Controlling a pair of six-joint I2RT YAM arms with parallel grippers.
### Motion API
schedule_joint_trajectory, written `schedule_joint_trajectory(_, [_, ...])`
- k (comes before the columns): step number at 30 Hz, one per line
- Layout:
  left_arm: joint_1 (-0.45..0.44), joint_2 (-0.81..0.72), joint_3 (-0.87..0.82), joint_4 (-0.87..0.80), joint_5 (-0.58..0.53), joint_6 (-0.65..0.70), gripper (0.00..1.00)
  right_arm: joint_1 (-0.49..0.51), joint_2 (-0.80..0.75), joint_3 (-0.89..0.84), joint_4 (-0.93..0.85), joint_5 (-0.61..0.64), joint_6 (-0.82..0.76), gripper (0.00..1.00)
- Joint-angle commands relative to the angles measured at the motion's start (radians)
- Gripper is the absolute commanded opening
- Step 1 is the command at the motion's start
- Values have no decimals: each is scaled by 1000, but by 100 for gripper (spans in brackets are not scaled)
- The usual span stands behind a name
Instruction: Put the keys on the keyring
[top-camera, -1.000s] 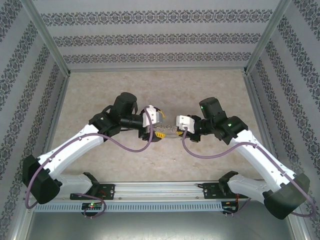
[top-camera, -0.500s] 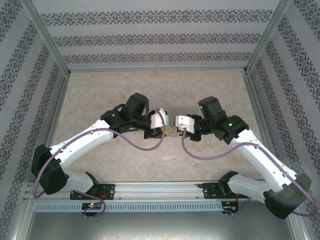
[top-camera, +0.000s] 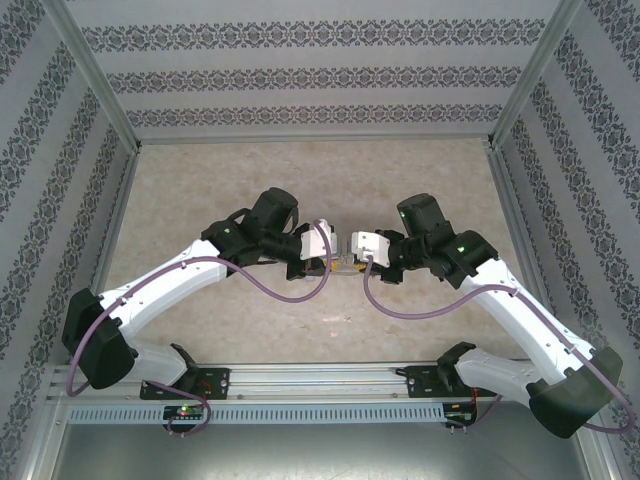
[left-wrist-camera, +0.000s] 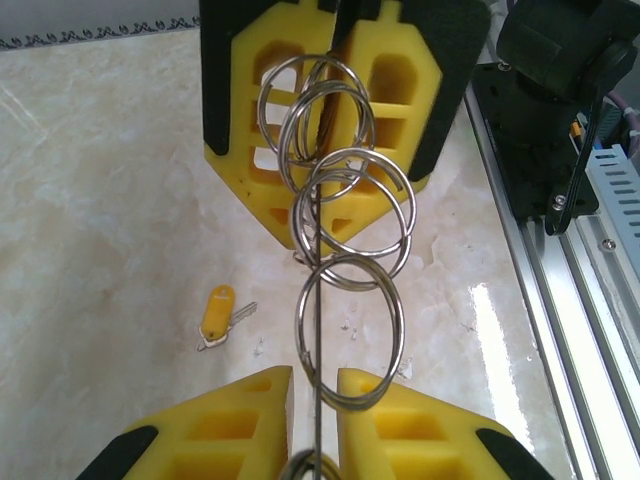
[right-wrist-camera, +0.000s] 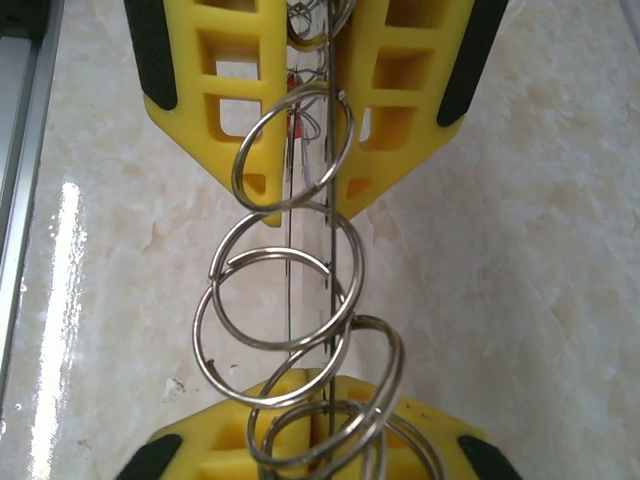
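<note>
holding the keyring (left-wrist-camera: 345, 260) stretched 12-to-6, left gripper (left-wrist-camera: 314, 376) and right gripper (left-wrist-camera: 330, 200) both clamp it; key (left-wrist-camera: 217, 310) at left's 10 o'clock.

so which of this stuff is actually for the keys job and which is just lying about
for the job: keyring strung between the left pincer and right pincer; yellow-headed key on the table
just there: aluminium rail, purple cables, patterned walls
</note>
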Motion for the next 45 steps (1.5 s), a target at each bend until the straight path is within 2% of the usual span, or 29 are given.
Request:
schedule_joint_trajectory(1, [-10,-15,12,58,31,-38,3,-4,-9,2,11,-63,19,21])
schedule_joint_trajectory(2, [-9,-19,7,76,31,-58,0,-5,-15,-2,18,-63,22,24])
schedule_joint_trajectory(8, [-4,-23,-12,164,32,-188,0,-61,-86,-45,62,-101,57,32])
schedule_joint_trajectory(13, [11,-23,-33,235,54,-296,0,-133,-179,-93,129,-116,85,35])
schedule_joint_trajectory(18, [30,-15,-31,260,139,-372,0,-144,-339,-216,362,-30,110,38])
schedule_joint_trajectory(21, [39,-9,-25,266,181,-407,0,-142,-405,-270,461,-21,106,39])
schedule_joint_trajectory(25, [40,4,-1,225,192,-403,0,-130,-435,-286,456,-70,-8,39])
schedule_joint_trajectory(33, [40,9,1,216,207,-398,0,-94,-442,-273,454,-75,-75,45])
schedule_joint_trajectory(36, [39,15,26,142,260,-322,0,-72,-419,-249,407,-62,-143,45])
schedule_joint_trajectory(40, [38,29,61,28,243,-239,0,-39,-384,-218,358,-29,-226,42])
schedule_joint_trajectory(45, [37,28,58,33,257,-232,0,20,-359,-214,363,21,-298,36])
